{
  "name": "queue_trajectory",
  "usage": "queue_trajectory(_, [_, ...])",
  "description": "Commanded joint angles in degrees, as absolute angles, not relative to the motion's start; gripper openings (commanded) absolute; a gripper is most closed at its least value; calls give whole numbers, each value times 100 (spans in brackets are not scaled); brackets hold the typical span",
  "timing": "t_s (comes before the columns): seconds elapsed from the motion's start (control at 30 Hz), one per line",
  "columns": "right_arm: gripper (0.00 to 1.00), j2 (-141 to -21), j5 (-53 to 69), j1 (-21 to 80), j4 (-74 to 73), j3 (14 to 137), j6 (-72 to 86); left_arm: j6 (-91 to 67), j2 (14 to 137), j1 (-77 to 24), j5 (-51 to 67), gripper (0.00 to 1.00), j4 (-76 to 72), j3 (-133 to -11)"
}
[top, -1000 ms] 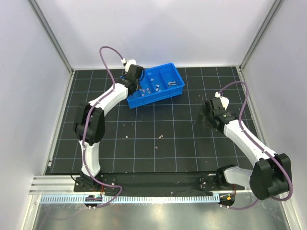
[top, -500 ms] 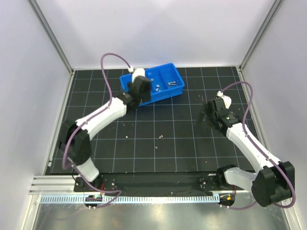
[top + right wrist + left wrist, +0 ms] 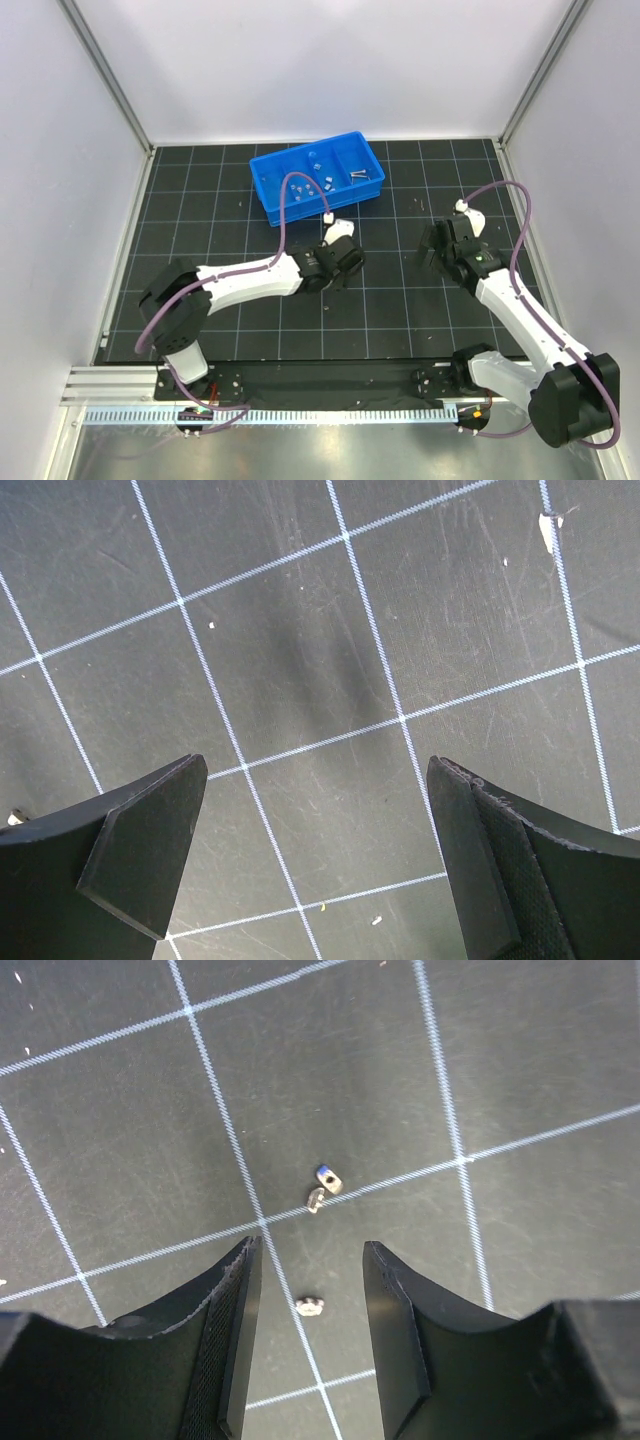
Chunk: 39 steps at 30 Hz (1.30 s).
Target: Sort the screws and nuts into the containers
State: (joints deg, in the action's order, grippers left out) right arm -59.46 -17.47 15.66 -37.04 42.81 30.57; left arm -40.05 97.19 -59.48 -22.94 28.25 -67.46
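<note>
Nuts [image 3: 311, 1306] lie loose on the counter [image 3: 400, 300], well near of the blue tray [image 3: 270, 205], one under our part-open, empty left end effector [image 3: 310, 1250], so we reckon pickup's in hand, next lower & close; right end effector [image 3: 318, 770] hangs wide open, empty.

Black gridded mat [image 3: 385, 320], white enclosure walls [image 3: 330, 70]

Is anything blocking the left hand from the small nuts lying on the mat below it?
Nothing visible does. The left hand hangs open over the mat, one nut between its fingers, two more nuts just beyond.
</note>
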Motion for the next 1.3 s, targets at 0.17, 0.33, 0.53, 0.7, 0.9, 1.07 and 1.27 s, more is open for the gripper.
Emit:
queue_trajectory(0.17, [99, -5748, -1784, 1556, -3753, 4271, 3111, -3929, 10344, -5924, -2233, 45, 2856, -6943])
queue_trajectory(0.33, [100, -5757, -1811, 1556, -3692, 4236, 3155, -3999, 10502, -5915, -2250, 44, 2848, -6891])
queue_trajectory(0.53, [100, -5862, -1766, 1556, -3656, 4228, 3164, -3859, 10635, -5915, -2259, 43, 2786, -6952])
queue_trajectory(0.7, [100, -5845, -1784, 1556, -3674, 4236, 3173, -3858, 10802, -5906, -2320, 42, 2733, -6979])
queue_trajectory(0.9, [100, -5845, -1784, 1556, -3700, 4219, 3173, -3858, 10925, -5871, -2373, 40, 2646, -6987])
queue_trajectory(1.07, [100, -5810, -1828, 1556, -3718, 4236, 3182, -3876, 10969, -5827, -2355, 31, 2646, -6970])
queue_trajectory(1.27, [100, -5801, -1828, 1556, -3735, 4236, 3182, -3902, 11021, -5757, -2277, 26, 2549, -6908])
